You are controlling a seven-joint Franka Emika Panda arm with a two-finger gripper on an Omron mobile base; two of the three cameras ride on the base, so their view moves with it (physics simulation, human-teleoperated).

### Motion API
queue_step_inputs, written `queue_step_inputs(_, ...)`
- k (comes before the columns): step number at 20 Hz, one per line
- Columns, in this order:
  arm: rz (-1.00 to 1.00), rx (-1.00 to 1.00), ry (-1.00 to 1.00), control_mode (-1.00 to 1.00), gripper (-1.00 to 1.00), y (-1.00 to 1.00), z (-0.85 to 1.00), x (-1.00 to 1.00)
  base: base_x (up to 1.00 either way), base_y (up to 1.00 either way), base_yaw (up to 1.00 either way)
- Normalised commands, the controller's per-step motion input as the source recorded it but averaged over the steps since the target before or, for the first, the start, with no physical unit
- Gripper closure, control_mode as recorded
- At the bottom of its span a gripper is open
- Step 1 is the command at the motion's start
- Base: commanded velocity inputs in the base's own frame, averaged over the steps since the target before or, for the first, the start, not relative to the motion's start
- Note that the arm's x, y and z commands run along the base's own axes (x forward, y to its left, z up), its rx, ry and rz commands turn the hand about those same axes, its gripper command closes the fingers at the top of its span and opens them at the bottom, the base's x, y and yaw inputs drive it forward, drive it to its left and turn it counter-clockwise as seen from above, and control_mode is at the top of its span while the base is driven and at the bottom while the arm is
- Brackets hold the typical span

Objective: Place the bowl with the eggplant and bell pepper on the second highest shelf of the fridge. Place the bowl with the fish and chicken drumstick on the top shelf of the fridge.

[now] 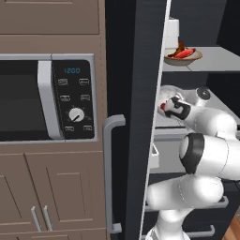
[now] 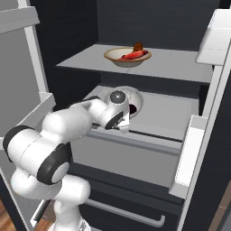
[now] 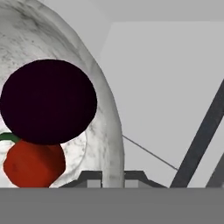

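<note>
The open fridge (image 2: 180,27) fills the right base view, its door (image 1: 133,117) crossing the middle of the left base view beside the microwave (image 1: 47,98) at left. On the top shelf (image 2: 180,63) sits the tan bowl (image 2: 127,56) of fish and drumstick. Centre frame, on the second shelf (image 2: 167,113), the white bowl (image 3: 103,109) holds the dark eggplant (image 3: 48,100) above the red pepper (image 3: 33,164). The gripper (image 3: 112,177) is pinched narrow on this bowl's rim.

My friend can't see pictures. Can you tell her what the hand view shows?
A white marbled bowl, seen close up, holds a dark purple eggplant and a red bell pepper beneath it. The fingers are shut on the bowl's rim, and a pale grey fridge shelf stretches behind.
</note>
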Motion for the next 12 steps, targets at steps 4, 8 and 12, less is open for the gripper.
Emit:
queue_step_inputs(4, 0.0, 0.0, 0.01, -1.0, -1.0, 0.0, 0.01, 0.16, 0.0, 0.0, 0.0)
queue_step_inputs(8, -0.02, 0.0, -0.12, -1.0, -1.0, 0.01, 0.55, -0.14, 0.0, 0.0, 0.0)
queue_step_inputs(12, -0.02, -0.04, -0.22, -1.0, -1.0, 0.02, 0.96, -0.84, 0.0, 0.0, 0.0)
